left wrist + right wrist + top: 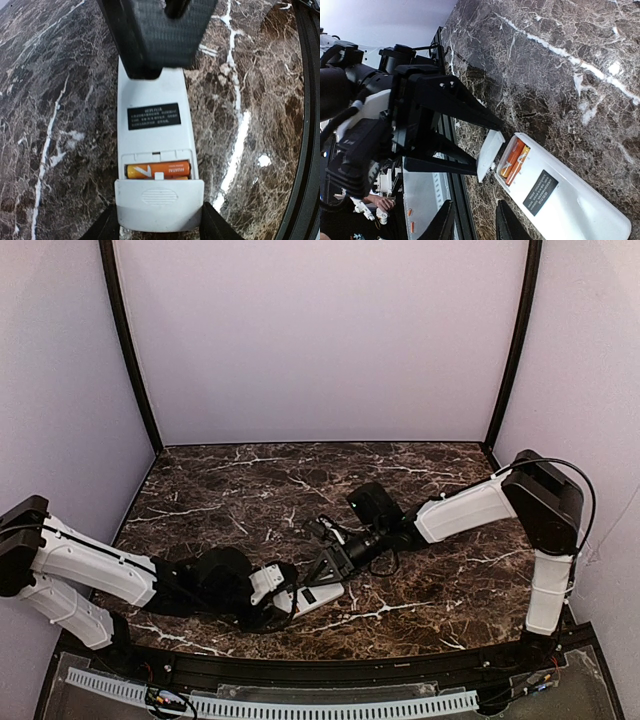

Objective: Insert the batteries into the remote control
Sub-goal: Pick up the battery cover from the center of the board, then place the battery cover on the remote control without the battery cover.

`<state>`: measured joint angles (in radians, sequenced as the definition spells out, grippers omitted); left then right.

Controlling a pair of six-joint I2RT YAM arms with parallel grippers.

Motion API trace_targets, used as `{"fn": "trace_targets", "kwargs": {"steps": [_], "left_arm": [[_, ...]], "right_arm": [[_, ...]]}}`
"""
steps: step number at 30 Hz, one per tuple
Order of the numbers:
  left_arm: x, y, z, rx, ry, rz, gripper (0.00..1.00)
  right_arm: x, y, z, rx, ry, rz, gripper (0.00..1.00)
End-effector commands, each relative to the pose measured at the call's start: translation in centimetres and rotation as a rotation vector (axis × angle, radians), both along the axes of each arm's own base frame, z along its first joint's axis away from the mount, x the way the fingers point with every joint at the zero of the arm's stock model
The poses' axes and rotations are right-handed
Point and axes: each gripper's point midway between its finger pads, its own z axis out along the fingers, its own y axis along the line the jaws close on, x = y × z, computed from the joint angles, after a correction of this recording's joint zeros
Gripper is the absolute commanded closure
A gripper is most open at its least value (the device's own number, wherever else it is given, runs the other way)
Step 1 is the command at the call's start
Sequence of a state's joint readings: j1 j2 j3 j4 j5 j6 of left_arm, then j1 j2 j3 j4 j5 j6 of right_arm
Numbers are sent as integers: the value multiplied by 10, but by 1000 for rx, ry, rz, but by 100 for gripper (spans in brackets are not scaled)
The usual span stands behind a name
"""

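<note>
Gripping white cover (159, 196), left claw (160, 227); batteries (157, 170) marked perhaps "HUATAI"; right claw (475, 212) spread unclear.

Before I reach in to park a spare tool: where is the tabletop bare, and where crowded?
Bare: the far half of the table, along the back wall, and the near right patch between the remote control and the right arm's base. Crowded: near centre, where the left pincer and right pincer meet at the remote control.

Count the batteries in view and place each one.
2. Both sit side by side inside the remote: one battery nearer the label, the second battery nearer the cover, which may hide part of it.
</note>
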<state>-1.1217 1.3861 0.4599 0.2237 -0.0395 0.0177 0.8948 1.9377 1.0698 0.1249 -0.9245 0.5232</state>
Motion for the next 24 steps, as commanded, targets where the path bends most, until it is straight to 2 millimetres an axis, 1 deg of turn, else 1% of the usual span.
{"fn": "trace_targets", "kwargs": {"steps": [1,3,4,5,6,7,10,13,14,19,24], "left_arm": [[4,-8,17,8,2,13,50],[7,-12,17,25,5,16,49],[7,-11,12,44,14,17,49],[9,-15,15,41,14,17,49],[9,-15,11,55,19,18,49],[10,-16,12,55,18,18,49],[10,-17,5,73,29,17,49],[8,-16,0,83,64,37,49],[6,-15,-3,95,74,35,50],[6,-14,-6,109,87,42,49],[7,-17,-8,127,95,32,49]], "right_arm": [[3,6,-3,-8,-33,0,74],[3,5,-4,-9,-36,-3,77],[3,5,-2,-5,-39,-2,79],[3,5,-1,-2,-38,1,81],[2,5,0,0,-37,1,82],[2,5,0,3,-37,2,84],[1,6,4,23,-29,6,87],[-1,7,3,32,-11,10,91],[-1,7,2,35,-5,9,92],[-3,9,0,47,24,20,94],[-10,13,-3,56,54,43,96]]}}
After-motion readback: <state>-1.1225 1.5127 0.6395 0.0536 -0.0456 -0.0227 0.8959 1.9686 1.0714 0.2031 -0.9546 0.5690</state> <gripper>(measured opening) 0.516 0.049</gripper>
